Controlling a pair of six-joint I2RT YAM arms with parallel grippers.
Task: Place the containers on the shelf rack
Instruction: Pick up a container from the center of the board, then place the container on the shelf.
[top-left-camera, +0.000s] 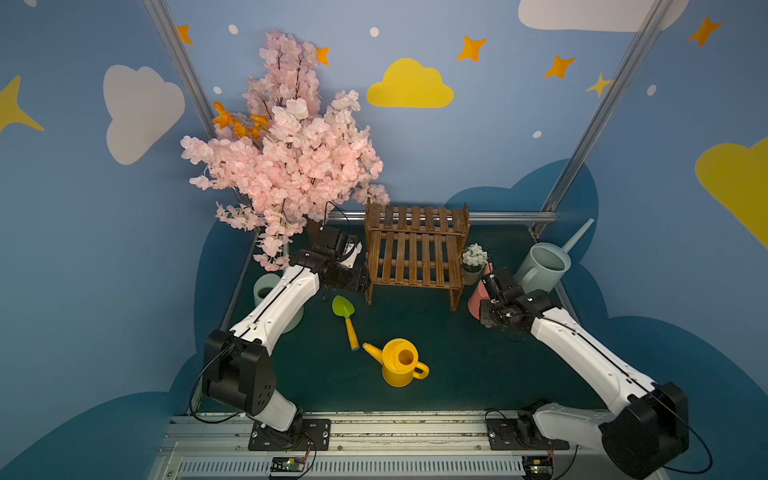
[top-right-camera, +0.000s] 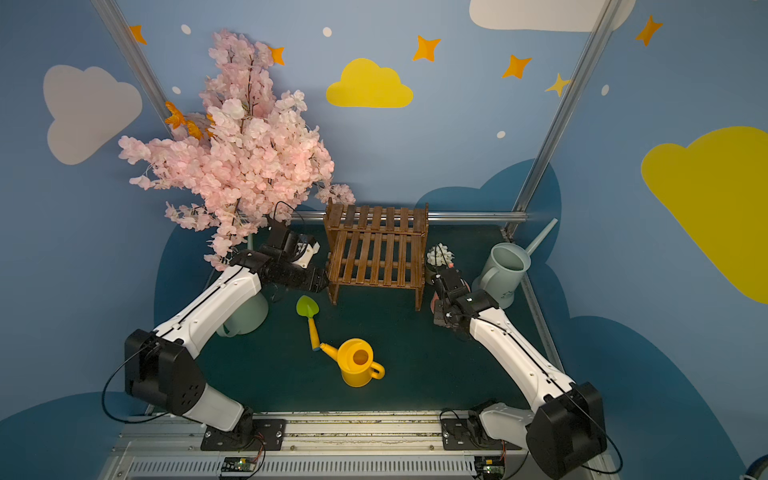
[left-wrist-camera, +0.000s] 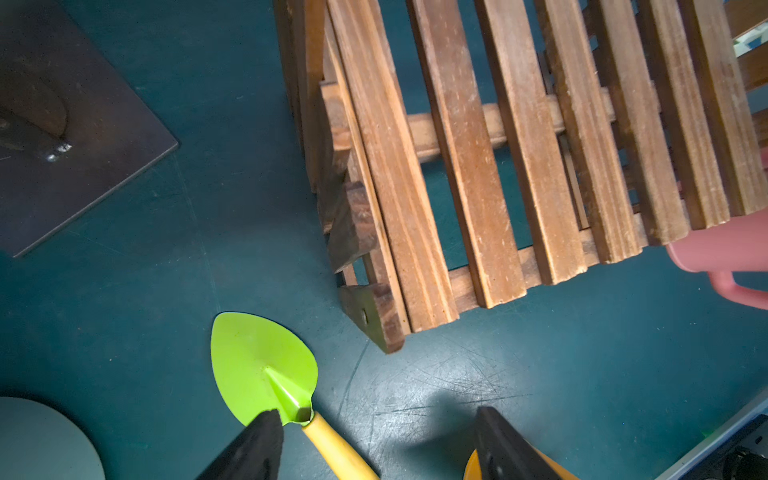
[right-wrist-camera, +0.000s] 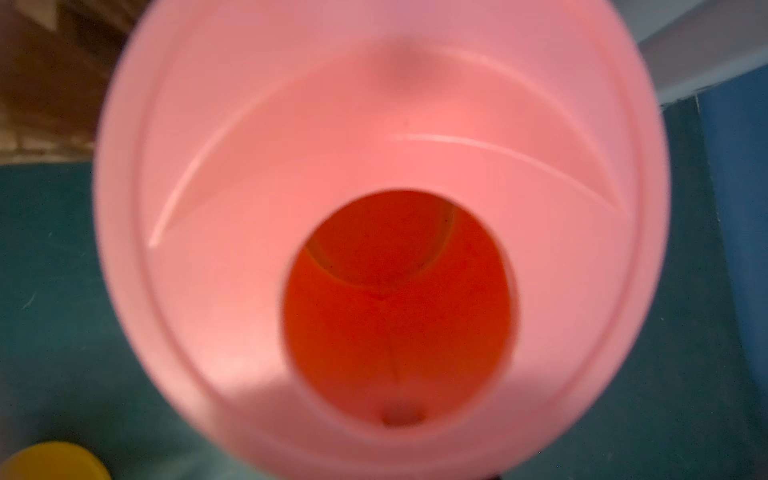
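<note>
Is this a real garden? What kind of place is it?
Probably a pretend garden inside a robot test booth. The walls are painted with clouds. There is a pink blossom tree, a yellow watering can and a pink watering can. Two robot arms reach in from the front.

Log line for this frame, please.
left end effector: open, empty, near shovel | right end effector: shut on pink can | rack: no cans | yellow can, green can, blue-grey can: on table

Shelf rack slats reachable from above and front; shovel and yellow can sit in the front approach, pink can and flower pot crowd its right side, blossom tree overhangs rear left.
</note>
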